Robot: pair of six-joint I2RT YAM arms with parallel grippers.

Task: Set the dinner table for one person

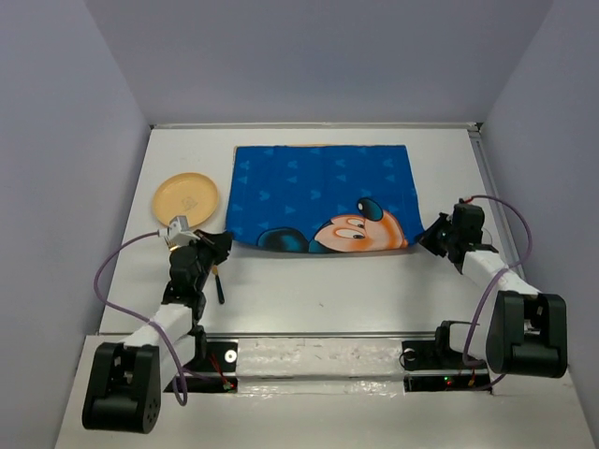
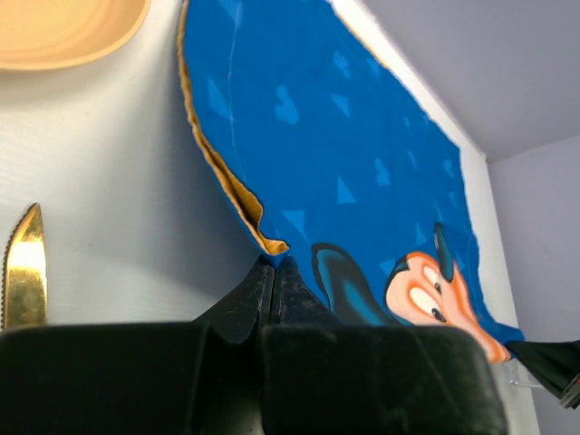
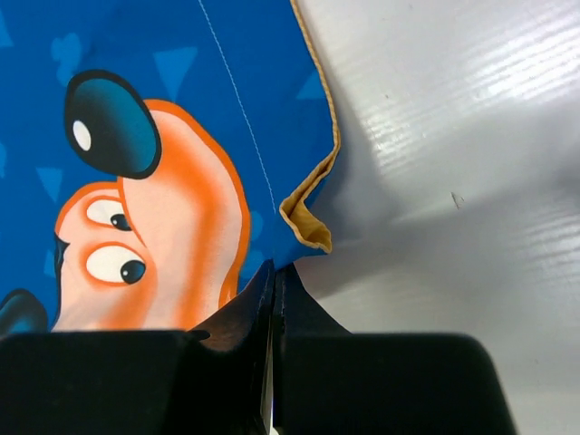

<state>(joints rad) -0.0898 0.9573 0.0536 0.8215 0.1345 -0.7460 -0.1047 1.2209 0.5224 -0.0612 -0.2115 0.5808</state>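
Observation:
The white dinner table (image 1: 318, 290) carries a blue cartoon-mouse placemat (image 1: 323, 196) at its middle. My left gripper (image 1: 225, 245) is shut on the mat's near left corner, seen pinched and curled in the left wrist view (image 2: 274, 265). My right gripper (image 1: 427, 239) is shut on the near right corner, whose tan underside folds up in the right wrist view (image 3: 274, 270). A yellow plate (image 1: 185, 198) lies left of the mat. A gold knife (image 2: 24, 272) with a dark handle (image 1: 219, 285) lies by my left gripper.
Pale lavender walls (image 1: 75, 140) close in the table on the left, back and right. The arm bases and a purple cable (image 1: 122, 257) sit along the near edge. The plate's rim also shows in the left wrist view (image 2: 72, 36).

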